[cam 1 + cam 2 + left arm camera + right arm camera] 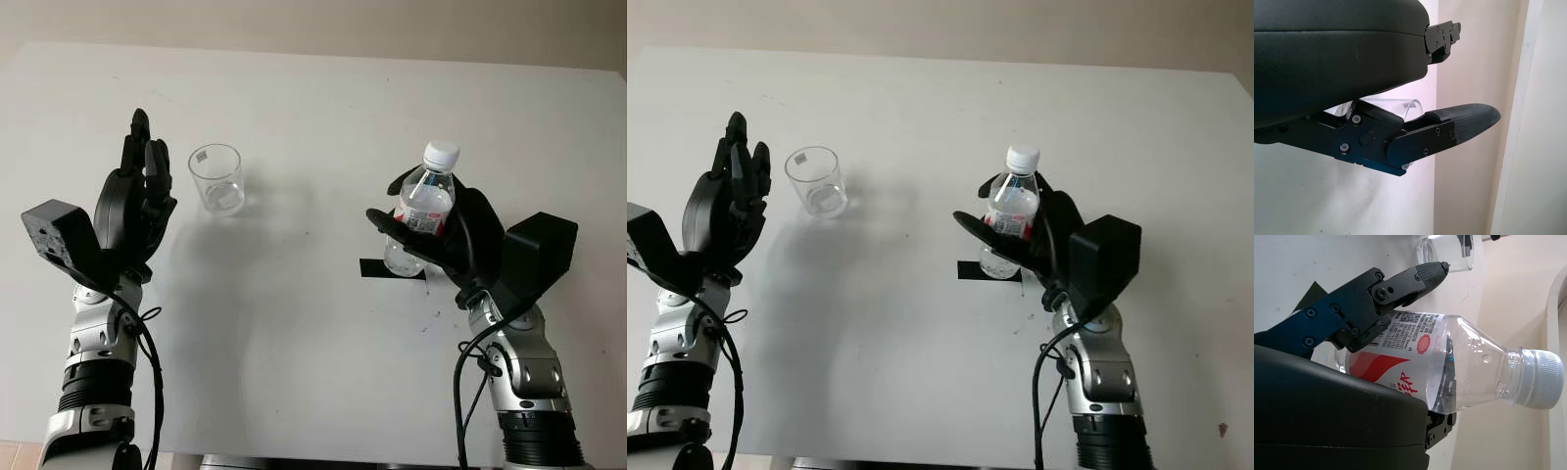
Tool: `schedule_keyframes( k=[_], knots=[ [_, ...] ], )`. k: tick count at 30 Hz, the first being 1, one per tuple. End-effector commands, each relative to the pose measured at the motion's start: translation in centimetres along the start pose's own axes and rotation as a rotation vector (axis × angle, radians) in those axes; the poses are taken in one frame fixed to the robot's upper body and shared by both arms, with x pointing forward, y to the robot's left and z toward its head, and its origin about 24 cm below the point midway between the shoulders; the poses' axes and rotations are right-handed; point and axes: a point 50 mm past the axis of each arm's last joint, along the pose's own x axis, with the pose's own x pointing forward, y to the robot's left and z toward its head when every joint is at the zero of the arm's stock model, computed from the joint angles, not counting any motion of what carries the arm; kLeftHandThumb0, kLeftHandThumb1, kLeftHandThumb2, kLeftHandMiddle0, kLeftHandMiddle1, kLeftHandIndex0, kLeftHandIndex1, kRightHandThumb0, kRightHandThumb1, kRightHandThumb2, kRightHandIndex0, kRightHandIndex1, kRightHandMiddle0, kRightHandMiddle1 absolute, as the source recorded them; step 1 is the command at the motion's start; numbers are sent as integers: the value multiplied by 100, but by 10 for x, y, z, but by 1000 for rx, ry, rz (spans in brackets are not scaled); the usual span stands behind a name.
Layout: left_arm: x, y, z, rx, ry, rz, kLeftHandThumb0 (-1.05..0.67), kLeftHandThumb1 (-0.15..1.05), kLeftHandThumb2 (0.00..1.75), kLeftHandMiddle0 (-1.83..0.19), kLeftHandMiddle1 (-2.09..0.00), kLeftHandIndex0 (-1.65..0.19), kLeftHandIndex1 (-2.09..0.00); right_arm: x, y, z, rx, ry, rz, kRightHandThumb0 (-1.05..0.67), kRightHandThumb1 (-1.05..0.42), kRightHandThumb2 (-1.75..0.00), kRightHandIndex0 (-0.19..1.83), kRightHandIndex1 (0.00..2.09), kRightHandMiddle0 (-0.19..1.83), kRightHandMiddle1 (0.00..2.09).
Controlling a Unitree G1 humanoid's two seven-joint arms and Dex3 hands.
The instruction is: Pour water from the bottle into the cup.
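My right hand (446,240), centre right, grasps the capped bottle (423,204) upright over the bench (313,323); my left hand (137,201) is open beside the cup (217,179), upper left; next, likely open the right hand and let go of the bottle.

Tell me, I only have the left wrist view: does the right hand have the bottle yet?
Observer: Yes. The right hand is closed around the clear plastic water bottle with the red and white label, which stands upright on a black tape mark.
Operator: Is its cap off?
Observer: No, the white screw cap is on the neck.
Operator: Where is the cup relative to my left hand?
Observer: The clear glass cup stands upright on the white table, just beside the open left hand, on the side toward the bottle, not touching it.
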Motion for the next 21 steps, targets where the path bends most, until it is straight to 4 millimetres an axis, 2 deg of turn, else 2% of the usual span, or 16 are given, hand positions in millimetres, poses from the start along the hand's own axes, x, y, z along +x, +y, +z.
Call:
schedule_keyframes(
  k=[1, 21],
  knots=[
    [-1, 1, 1, -3, -7, 1, -74, 105, 70, 19, 0, 19, 0, 2, 2, 4, 15, -15, 8, -25, -105, -28, 66, 209, 20, 209],
    [1, 3, 3, 4, -9, -5, -74, 105, 69, 19, 0, 19, 0, -2, 5, -9, 11, 29, 32, -26, -105, -28, 57, 209, 17, 209]
  ],
)
